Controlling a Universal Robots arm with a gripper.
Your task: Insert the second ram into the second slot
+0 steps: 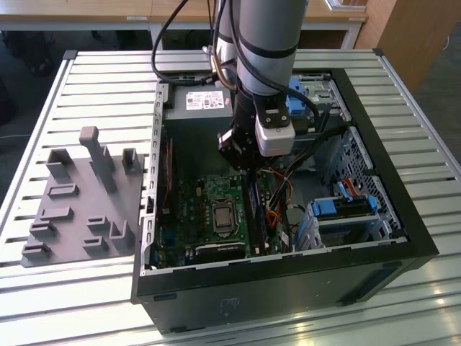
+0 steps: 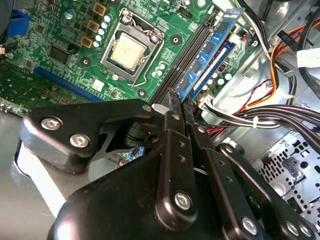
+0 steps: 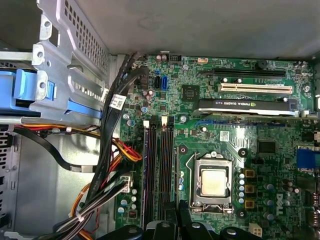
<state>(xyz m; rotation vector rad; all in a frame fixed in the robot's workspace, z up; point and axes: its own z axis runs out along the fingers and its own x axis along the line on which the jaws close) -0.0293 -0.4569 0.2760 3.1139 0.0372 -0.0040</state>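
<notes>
The second ram, a thin dark blue memory stick, stands on its long edge in a slot on the green motherboard, inside an open desktop computer case. The near end of the stick sits between the tips of the gripper. The two black fingers are drawn close together and clasp that end, with only the stick's thickness between them.

Just beside it, on the side towards the motherboard's cable-side edge, another blue memory stick stands parallel in the neighbouring slot. On the other side, two empty black slots run parallel between the held stick and the processor, which sits in its metal socket frame near the middle of the motherboard. A bundle of black, red and orange cables runs past the motherboard's edge next to the memory sticks.

In the first wrist view the slots run as long dark bars between the cables and the processor, and a graphics card lies across the motherboard beyond the processor.

In the exterior view the grey robot arm reaches straight down into the case, with its wrist over the memory slots. A power supply fills the case's far corner on the exterior view's left, and a blue drive caddy sits by the case's wall on the exterior view's right. The case lies on a slatted metal table. A grey fixture plate with upright posts rests near the table's edge at the exterior view's left, apart from the case.
</notes>
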